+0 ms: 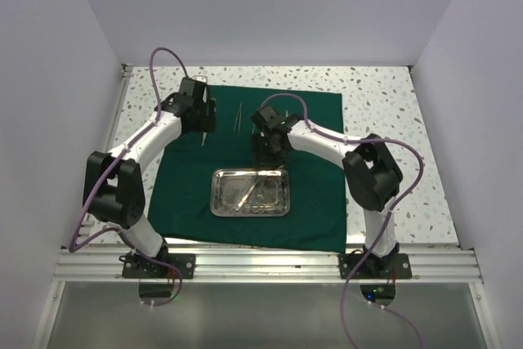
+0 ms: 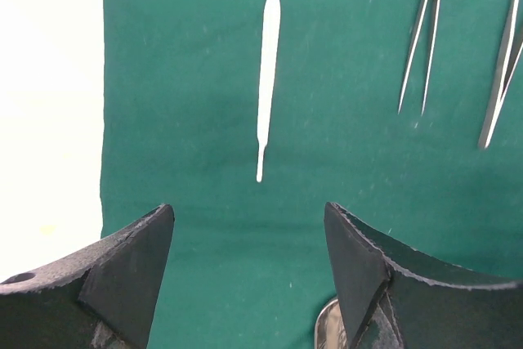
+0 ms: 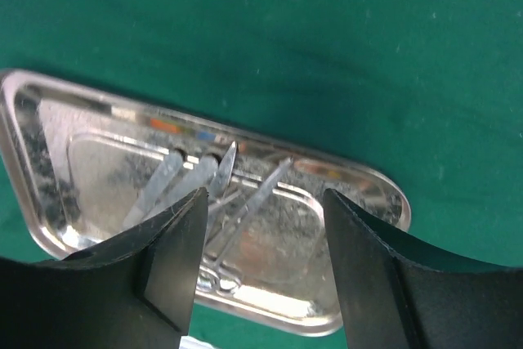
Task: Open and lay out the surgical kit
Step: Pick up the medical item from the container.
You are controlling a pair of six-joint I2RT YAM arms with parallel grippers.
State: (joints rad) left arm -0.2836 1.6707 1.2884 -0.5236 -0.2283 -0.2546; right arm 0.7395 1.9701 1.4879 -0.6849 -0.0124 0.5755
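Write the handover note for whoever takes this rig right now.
Left claw: open, empty, above the green cloth, just short of a slim silver handle.
Right claw: open, empty, poised over the steel tray.
Done: cloth spread flat, with the tray sitting on it. The handle, tweezers and one more pointed tool lie side by side on the cloth beyond the tray.
Left: several instruments are piled in the tray. Lift them out and lay them beside the others.

Glossy steel tray (image 1: 280,204), matt cloth drape (image 1: 315,120)
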